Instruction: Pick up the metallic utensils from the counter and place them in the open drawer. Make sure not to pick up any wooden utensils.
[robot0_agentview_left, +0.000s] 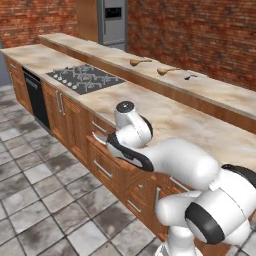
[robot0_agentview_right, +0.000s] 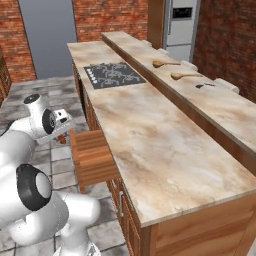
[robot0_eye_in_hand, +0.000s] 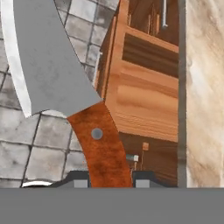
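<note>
Claw (robot0_eye_in_hand: 108, 183) is clamped on the knife (robot0_eye_in_hand: 57, 74) beside the open drawer (robot0_eye_in_hand: 144, 105). You need to carry it over the drawer, then release.

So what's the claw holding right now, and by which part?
The claw holds the knife, gripped at the butt end of its reddish-brown handle. The blade points away from the claw, beside the open drawer.

No txt, labels, brands or nos. showing legibly anywhere. Fridge (robot0_agentview_left: 113, 20) panel is reading as a dark blank; nothing is showing printed on the knife (robot0_eye_in_hand: 65, 87) blade or handle, drawer (robot0_agentview_right: 92, 156) front, or worktop (robot0_agentview_right: 150, 135).
</note>
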